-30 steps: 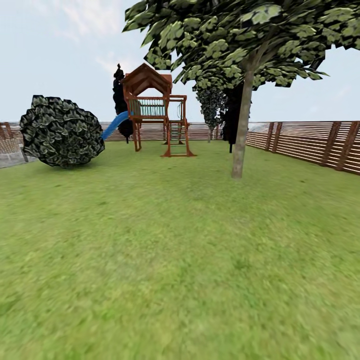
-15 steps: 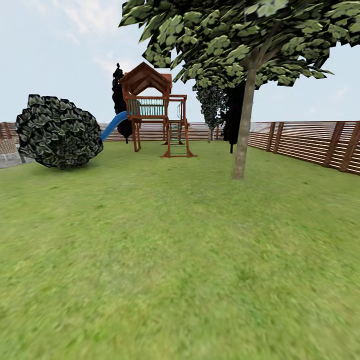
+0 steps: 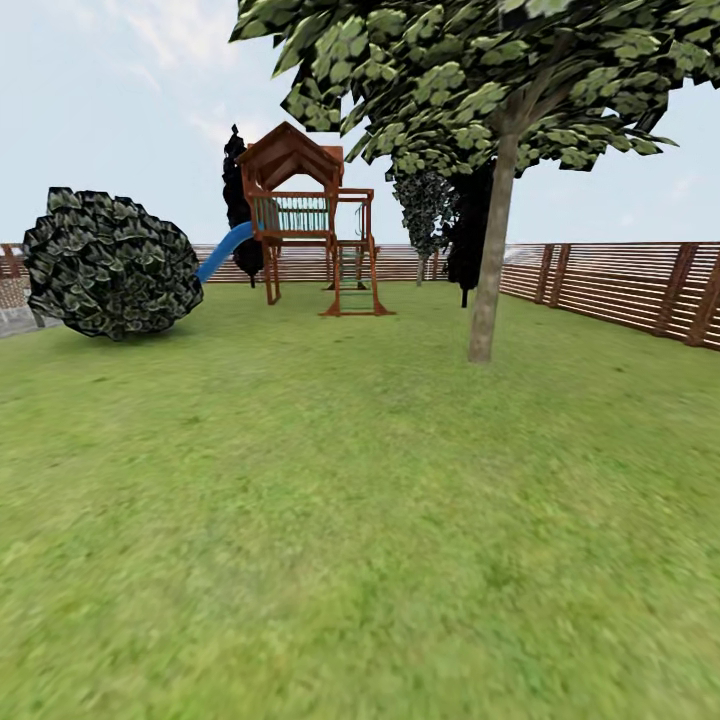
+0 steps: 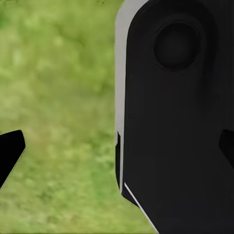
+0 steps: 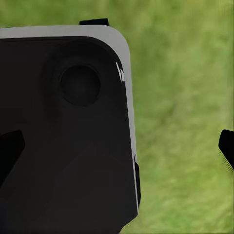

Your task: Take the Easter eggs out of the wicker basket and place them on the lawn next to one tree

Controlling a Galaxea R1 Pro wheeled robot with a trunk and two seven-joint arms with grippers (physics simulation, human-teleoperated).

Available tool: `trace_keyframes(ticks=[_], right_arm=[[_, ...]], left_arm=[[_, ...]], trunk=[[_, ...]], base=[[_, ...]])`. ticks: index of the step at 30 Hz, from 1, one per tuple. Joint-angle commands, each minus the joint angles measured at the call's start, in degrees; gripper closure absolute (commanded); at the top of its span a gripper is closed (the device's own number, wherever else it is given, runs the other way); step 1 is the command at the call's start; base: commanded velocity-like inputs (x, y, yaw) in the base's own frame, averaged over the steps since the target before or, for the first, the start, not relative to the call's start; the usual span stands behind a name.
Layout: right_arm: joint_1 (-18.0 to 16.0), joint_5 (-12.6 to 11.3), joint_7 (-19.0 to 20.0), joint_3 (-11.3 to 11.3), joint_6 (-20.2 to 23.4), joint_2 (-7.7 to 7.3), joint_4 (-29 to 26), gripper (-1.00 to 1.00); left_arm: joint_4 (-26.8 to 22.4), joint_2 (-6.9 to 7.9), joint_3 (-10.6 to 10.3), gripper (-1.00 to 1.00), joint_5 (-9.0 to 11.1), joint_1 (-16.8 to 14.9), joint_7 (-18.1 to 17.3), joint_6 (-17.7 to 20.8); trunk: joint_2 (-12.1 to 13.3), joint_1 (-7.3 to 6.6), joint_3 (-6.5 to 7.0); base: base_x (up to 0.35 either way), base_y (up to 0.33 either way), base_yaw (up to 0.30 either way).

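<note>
The lawn (image 3: 330, 520) stretches ahead as mottled green grass. A tree (image 3: 492, 250) with a thin pale trunk and dark green leaf clumps stands right of centre, a few metres off. The Easter eggs and the wicker basket are out of view. In the left wrist view, my left gripper (image 4: 117, 151) is open, its black fingertips (image 4: 10, 155) far apart over grass and a dark part of my body. My right gripper (image 5: 117, 148) is open too, with fingertips (image 5: 227, 146) at both edges and nothing between them.
A wooden play tower (image 3: 310, 225) with a blue slide stands at the back. A big dark bush (image 3: 110, 265) sits at the left. A brown slatted fence (image 3: 620, 285) runs along the right and back. Near-black trees (image 3: 465, 235) stand behind the pale tree.
The whole head view has shifted: the tree has slid slightly right and grown, and the bush has slid left, so the camera has moved forward. Nothing in the garden moved.
</note>
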Motion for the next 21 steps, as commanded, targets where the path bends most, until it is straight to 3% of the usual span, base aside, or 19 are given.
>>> trace_keyframes(ticks=[1,21], right_arm=[[-0.09,-0.58,0.0,0.11,-0.26,0.01,0.17,-1.0],[-0.09,-0.58,0.0,0.11,-0.26,0.01,0.18,-1.0]], left_arm=[[-0.08,0.0,0.03,-1.0,0.01,0.02,0.04,0.01],[-0.08,0.0,0.03,-1.0,0.01,0.02,0.02,0.01]], trunk=[[-0.02,0.03,-0.05],[-0.02,0.03,-0.05]], base=[[0.325,0.0,0.0],[0.325,0.0,0.0]])
